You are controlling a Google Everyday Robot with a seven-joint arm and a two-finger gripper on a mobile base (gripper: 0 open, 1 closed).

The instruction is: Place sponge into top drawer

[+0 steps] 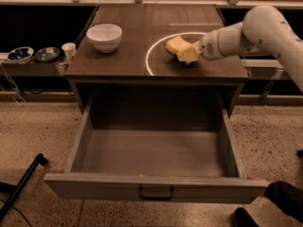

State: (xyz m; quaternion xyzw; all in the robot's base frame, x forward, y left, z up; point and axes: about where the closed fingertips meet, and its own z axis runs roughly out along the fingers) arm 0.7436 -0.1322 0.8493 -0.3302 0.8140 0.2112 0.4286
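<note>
The yellow sponge point(179, 48) is at the right of the cabinet top, inside a white ring marking, and sits tilted. My gripper point(195, 52) comes in from the right and is shut on the sponge's right end; the sponge hides most of the fingers. The top drawer point(156, 186) is pulled fully open below the cabinet top. Its inside is bare and its dark handle point(155, 193) sits at the centre of the front panel.
A white bowl point(104, 37) stands on the left of the cabinet top point(123, 65). Small bowls point(20, 54) and a white cup point(69, 50) sit on a low shelf at far left. A black pole point(21, 186) lies on the floor at lower left.
</note>
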